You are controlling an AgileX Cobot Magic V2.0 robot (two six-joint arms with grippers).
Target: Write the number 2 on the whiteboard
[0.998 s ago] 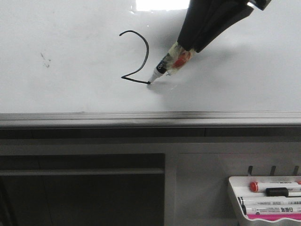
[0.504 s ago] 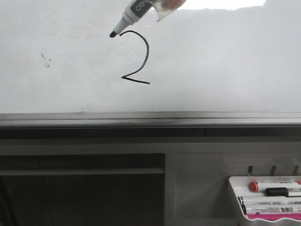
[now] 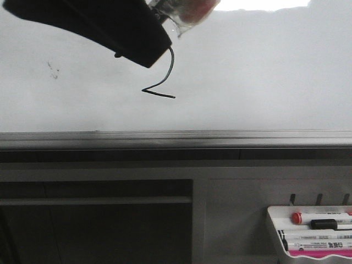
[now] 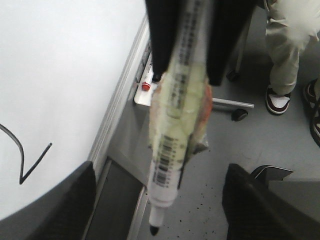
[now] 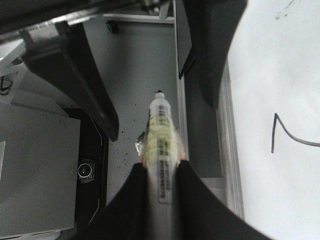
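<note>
The number 2 is drawn in thin black line on the whiteboard; its curved top is hidden behind one black finger of my left gripper. The digit also shows in the left wrist view and the right wrist view. My right gripper is shut on a taped marker, uncapped, its tip off the board. My left gripper is open, one finger on either side of that marker, not touching it. Only the marker's taped part shows in the front view.
A grey metal rail runs below the board. A white marker tray with several markers hangs at the lower right, also in the left wrist view. A person's legs and shoes stand on the floor beside the board.
The marker tip left the end of the 2's base stroke and rose off the board. My left gripper's finger has come in from the upper left, covering the digit's top.
</note>
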